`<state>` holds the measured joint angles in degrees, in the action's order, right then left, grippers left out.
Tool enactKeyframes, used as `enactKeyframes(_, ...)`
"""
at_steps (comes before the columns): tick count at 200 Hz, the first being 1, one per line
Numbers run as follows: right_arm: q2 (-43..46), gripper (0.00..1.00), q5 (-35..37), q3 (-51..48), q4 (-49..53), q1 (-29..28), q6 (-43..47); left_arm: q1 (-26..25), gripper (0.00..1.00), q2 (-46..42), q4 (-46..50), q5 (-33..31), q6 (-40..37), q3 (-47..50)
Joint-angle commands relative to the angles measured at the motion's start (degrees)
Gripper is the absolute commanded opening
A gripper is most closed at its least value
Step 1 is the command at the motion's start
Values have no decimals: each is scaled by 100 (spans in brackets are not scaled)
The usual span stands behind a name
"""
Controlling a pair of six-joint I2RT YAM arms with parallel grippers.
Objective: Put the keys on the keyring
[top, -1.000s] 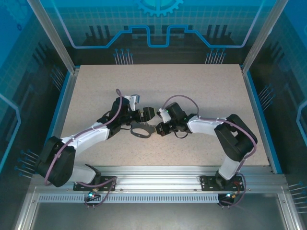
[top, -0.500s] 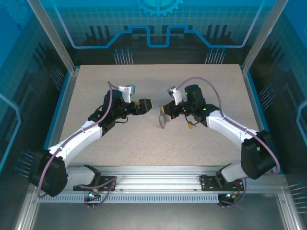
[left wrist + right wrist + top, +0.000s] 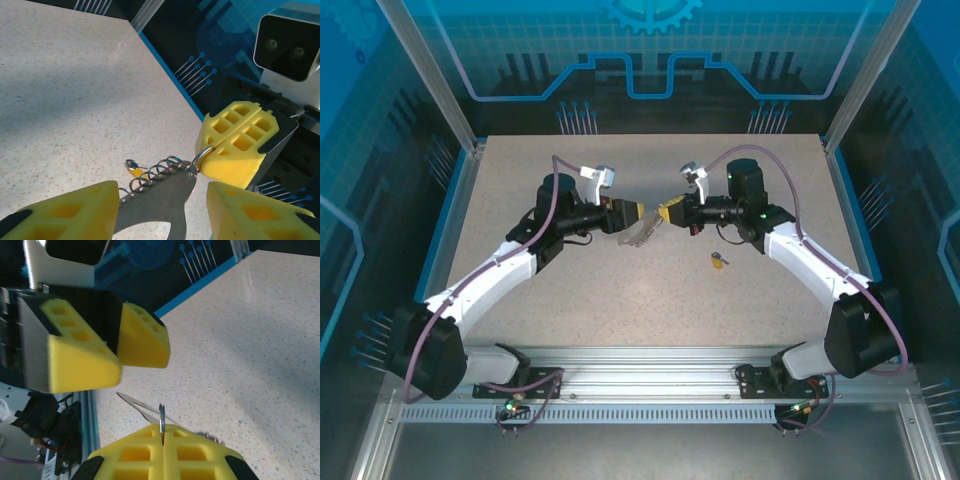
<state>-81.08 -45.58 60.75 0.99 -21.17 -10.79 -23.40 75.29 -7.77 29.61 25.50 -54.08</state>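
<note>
Speckled beige table fills the middle of the top view. At its centre the left gripper and right gripper meet tip to tip, and the keyring hangs just beneath them, clear of the surface. The key, with its yellow head, lies on the table below and to the right of them, well apart from the keyring.

In the left wrist view, the left gripper has its yellow fingers spread at the bottom edge. The keyring's grey metal strap sits between them, with a gap on the right side. At right of centre, the right gripper pinches the silvery ring. The key lies beyond the chain.

In the right wrist view, the right gripper is at bottom centre, clamped on the ring. The left gripper is at upper left, its jaws apart.
</note>
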Motion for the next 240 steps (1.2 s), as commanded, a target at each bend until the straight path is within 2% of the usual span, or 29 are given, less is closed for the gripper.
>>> enactKeyframes(1,-17,0,-640,62,-480,134,-215,77,45,107,-462,688,-97,-223)
enactKeyframes(43,-136,0,-1016,21,-690,131,-398,77,42,166,-921,1267,31,-192)
enactKeyframes(115,-145,0,-1024,-115,-943,91,-603,72,39,390,-1672,1559,499,-103)
enactKeyframes(179,-145,0,-926,-176,-1138,43,-766,72,33,381,-1929,1587,661,29)
enactKeyframes(240,-101,0,-849,-242,-1208,47,-827,72,34,473,-2054,1552,724,177)
